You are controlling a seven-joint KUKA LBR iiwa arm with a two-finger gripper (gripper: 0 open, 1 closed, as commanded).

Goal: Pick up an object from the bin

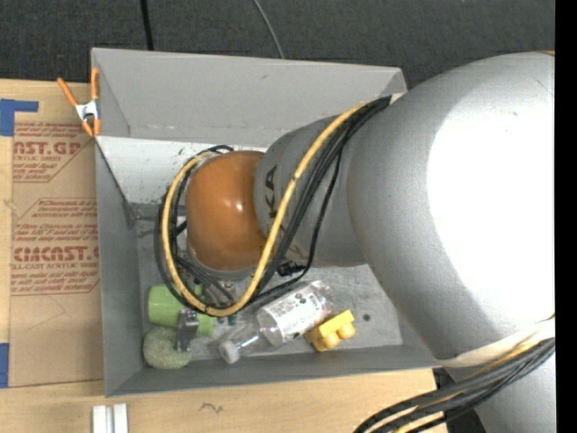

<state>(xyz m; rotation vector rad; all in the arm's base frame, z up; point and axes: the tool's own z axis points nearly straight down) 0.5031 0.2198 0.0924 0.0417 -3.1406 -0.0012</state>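
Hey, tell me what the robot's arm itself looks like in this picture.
The arm is made of big, smooth, rounded silver-grey links. A glossy orange dome cover sits at its wrist. Yellow and black cables run along the link and loop around the cover. Black lettering marks the link beside the cover.

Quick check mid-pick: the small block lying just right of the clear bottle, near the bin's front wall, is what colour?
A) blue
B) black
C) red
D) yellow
D: the block next to the clear bottle is plainly yellow. It lies on the floor of the bin, close to the front wall.
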